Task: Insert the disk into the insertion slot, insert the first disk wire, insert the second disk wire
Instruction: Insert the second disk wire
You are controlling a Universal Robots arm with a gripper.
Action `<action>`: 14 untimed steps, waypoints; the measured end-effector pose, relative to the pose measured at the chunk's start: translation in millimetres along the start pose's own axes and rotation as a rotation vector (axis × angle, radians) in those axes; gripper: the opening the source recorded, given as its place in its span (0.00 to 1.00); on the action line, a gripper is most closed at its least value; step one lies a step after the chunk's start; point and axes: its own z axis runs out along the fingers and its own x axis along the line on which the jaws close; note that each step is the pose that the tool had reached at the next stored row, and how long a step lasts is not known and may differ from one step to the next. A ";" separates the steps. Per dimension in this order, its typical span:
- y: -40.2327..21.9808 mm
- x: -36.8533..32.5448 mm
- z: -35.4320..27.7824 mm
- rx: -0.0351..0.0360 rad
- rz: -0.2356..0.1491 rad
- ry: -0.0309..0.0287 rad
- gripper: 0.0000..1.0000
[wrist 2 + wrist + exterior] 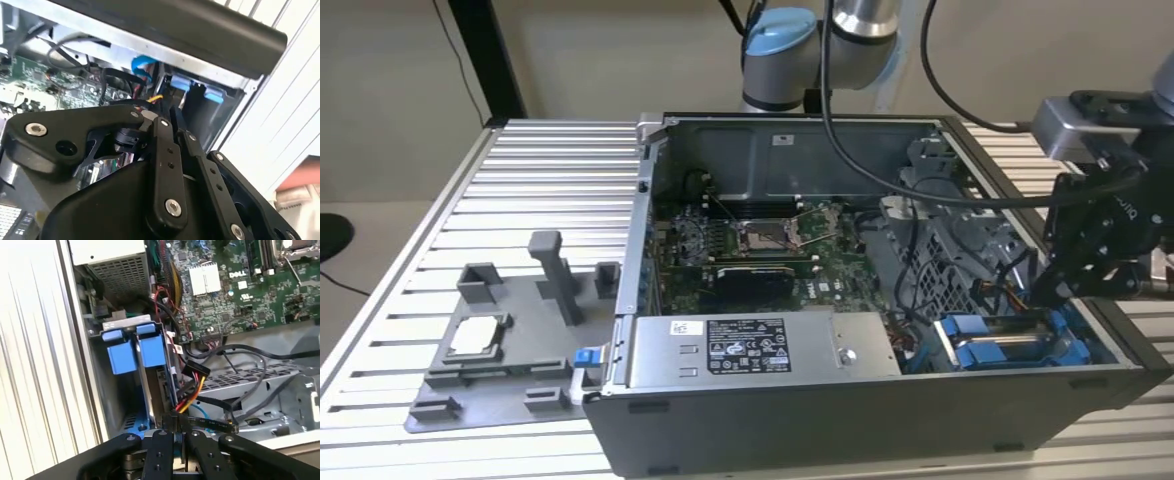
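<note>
Open desktop PC case (854, 440) lying on a slotted metal table (547, 180), side panel off, seen from above in the exterior view. Inside: green motherboard (747, 240) at centre & a grey PSU (761, 345) along the near wall. A grey plastic fixture tray (494, 385) lies on the table just beside the case, toward the exterior view's left.

The disk (1001, 345), silver w/ a bright blue frame, sits in the insertion slot (117, 405), the drive bay in the case's near corner toward the exterior view's right. In the first wrist view its blue tabs (150, 347) line up at the bay mouth, w/ a second blue-tabbed carrier just beside it.

Black gripper (1041, 295) hangs over the case's edge on that same side, tips angled down near the bay. In both wrist views the fingers (162, 450) are drawn close together, only a narrow gap between them. They appear to pinch a small black plug (173, 421) at the tips (174, 127). Yellow, red & black wires (192, 390) run from that plug up beside the disk. The plug is near the disk's end; can't tell if it touches it.
</note>
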 end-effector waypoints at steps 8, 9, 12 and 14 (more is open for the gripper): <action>19.6 1.3 0.3 0.0006 0.000 0.0199 0.00; 19.7 1.3 0.3 0.0016 -0.001 0.0193 0.00; 20.4 1.5 0.5 0.0037 -0.028 0.0161 0.00; 20.8 1.5 0.8 0.0053 -0.051 0.0156 0.00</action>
